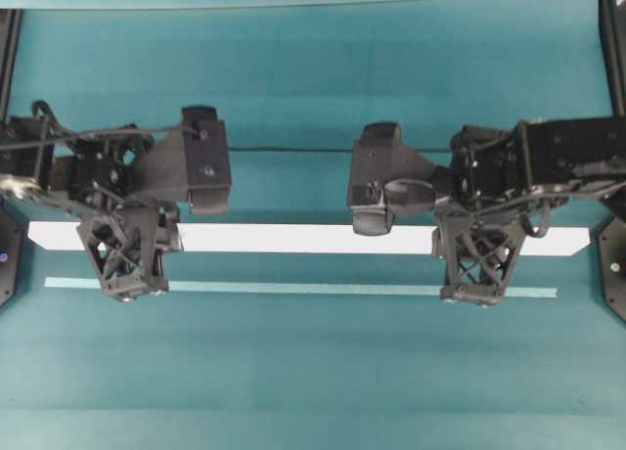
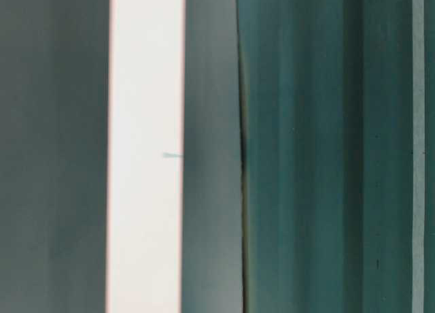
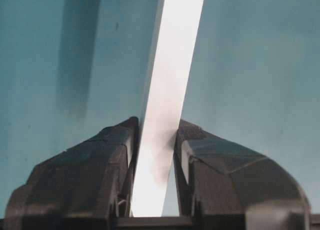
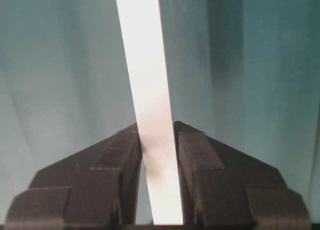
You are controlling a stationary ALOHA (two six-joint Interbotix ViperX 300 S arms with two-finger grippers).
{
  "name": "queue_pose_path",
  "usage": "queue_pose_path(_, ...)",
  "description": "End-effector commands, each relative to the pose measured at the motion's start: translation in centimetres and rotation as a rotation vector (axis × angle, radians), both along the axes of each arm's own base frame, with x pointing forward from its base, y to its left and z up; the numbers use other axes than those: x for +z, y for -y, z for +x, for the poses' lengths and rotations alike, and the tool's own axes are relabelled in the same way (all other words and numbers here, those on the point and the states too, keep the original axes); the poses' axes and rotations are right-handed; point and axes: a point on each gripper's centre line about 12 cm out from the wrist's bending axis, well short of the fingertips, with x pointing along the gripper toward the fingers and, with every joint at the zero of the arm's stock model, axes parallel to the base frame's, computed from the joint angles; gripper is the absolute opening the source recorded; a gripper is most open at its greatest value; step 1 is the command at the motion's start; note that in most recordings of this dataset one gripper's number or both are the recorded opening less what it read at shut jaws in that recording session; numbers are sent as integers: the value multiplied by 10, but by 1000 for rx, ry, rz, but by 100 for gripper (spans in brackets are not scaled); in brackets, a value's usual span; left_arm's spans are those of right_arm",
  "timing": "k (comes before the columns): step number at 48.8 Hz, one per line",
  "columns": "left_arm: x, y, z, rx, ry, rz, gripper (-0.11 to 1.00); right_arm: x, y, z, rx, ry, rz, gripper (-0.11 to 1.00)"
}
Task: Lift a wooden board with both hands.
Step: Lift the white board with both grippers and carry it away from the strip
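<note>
Each set of jaws stands narrow and clamped across the width of the wooden board [image 1: 303, 238]. In the left wrist view the left gripper [image 3: 155, 140] has its two black fingers pressed against the plank's long edges, and the right wrist view shows the right gripper [image 4: 157, 135] doing the same. Gripping edge to edge suits a flat, thin plank, since the fingers need no room underneath it.

From overhead, the left gripper [image 1: 127, 249] holds near the board's left end and the right gripper [image 1: 476, 256] near its right end. That wide spacing probably keeps the long plank level and stops it pivoting or sagging around a single grip.

The board runs across most of the overhead view, between the two arms. A thin pale strip [image 1: 303, 288] lies parallel just below it on the teal worktop [image 1: 313, 372]; it is too light to be the board's shadow, so it does not show whether the plank hangs clear of the surface.
</note>
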Motion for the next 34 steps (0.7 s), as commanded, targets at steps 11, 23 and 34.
queue_pose_path(11, 55, -7, 3, 52, 65, -12, 18, 45, -1, 1, -7, 26, 2, 22)
queue_pose_path(23, 90, -9, 5, 58, 126, -10, 18, 73, 3, -5, -7, 7, -28, 22)
queue_pose_path(34, 115, -10, 5, 62, 129, -9, 18, 101, 5, -9, -17, 48, -43, 22)
